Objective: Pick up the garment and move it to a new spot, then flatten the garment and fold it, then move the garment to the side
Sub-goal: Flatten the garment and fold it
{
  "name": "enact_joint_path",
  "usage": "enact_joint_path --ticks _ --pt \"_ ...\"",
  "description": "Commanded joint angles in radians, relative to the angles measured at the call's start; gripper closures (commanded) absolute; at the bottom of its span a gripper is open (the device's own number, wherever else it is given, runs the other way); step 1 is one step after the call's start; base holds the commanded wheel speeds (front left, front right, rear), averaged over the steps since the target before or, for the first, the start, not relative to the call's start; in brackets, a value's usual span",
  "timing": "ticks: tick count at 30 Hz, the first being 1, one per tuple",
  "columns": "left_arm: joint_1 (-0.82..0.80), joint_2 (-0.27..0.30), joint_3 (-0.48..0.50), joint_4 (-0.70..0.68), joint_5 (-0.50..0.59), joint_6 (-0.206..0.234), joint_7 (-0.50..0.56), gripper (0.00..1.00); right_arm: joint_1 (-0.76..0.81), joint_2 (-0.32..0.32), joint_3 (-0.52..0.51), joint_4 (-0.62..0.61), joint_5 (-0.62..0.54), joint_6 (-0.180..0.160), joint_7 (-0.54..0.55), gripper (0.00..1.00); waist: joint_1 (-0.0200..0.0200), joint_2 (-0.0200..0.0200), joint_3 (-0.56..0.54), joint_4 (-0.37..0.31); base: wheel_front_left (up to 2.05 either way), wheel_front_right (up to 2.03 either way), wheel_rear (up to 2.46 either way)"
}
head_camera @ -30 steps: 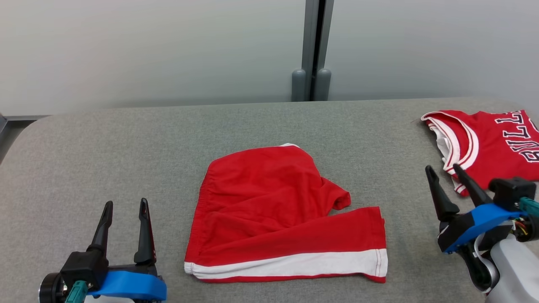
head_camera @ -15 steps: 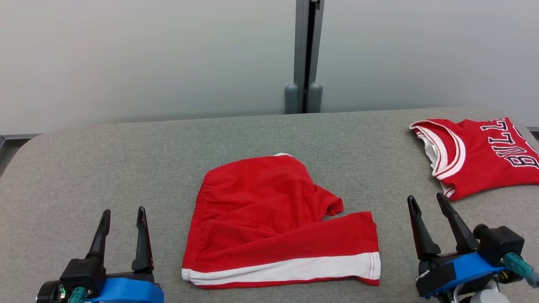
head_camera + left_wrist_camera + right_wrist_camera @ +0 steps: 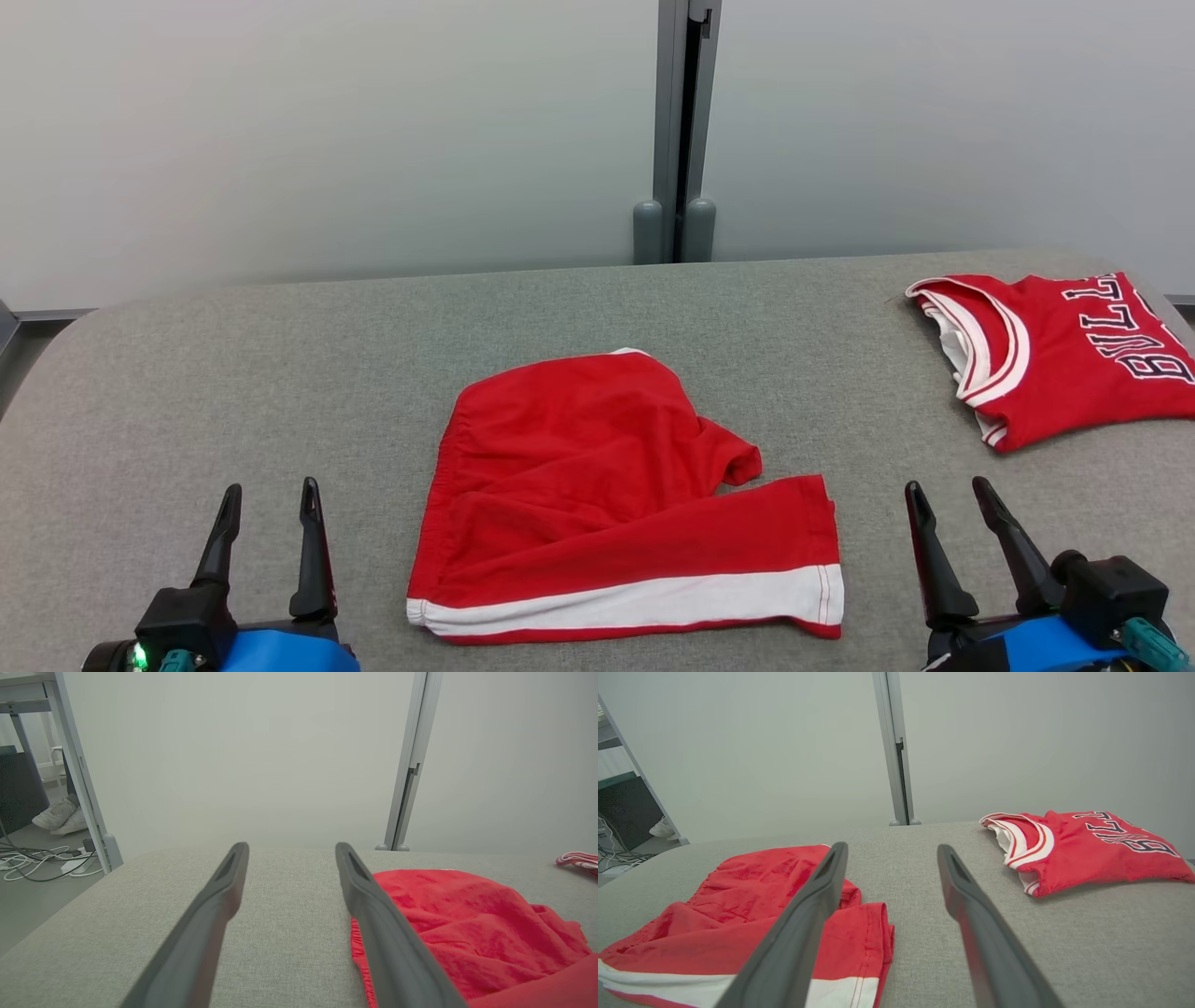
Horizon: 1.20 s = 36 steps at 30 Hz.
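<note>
Red shorts (image 3: 616, 495), rumpled and half doubled, lie centred on the counter (image 3: 233, 373) between left gripper (image 3: 271, 485) and right gripper (image 3: 945, 483), jaws open, empty. Judged: pickup or flattening pending; either needs an edge grasp.

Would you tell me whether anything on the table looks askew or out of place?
The red shorts lie rumpled: the far leg is folded back and bunched, not flat. The jersey to their right looks neatly folded.

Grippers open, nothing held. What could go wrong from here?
The red shorts lie rumpled, one leg doubled over: a pinch there may catch two layers and spoil the flattening. The jersey lies to the right, beyond the right gripper: shorts moved that way might land on it.
</note>
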Motion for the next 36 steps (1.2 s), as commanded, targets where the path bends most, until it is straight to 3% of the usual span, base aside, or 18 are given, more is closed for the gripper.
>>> enact_joint_path --ticks 1,10,16,36 --pt "0.006 0.0 -0.001 0.002 0.003 0.004 -0.005 0.0 0.016 0.003 -0.007 -0.013 -0.008 0.0 0.007 0.0 0.0 0.0 0.0 0.002 0.0 0.0 0.0" --pt "-0.005 0.0 0.0 0.013 0.005 0.001 -0.005 0.0 0.03 0.018 -0.011 -0.035 -0.018 0.0 0.03 0.0 0.0 0.0 -0.003 0.013 0.0 0.0 0.0" --pt "-0.004 -0.001 -0.016 0.023 -0.006 -0.006 -0.005 0.0 0.025 0.019 -0.009 0.025 0.0 0.0 0.049 0.0 0.0 0.0 0.0 0.013 0.0 0.0 0.0" --pt "-0.038 0.0 -0.229 0.281 -0.075 -0.02 -0.005 0.0 -0.131 -0.028 0.2 0.47 0.094 0.0 -0.029 0.0 0.0 0.0 0.027 0.011 0.0 0.0 0.0"
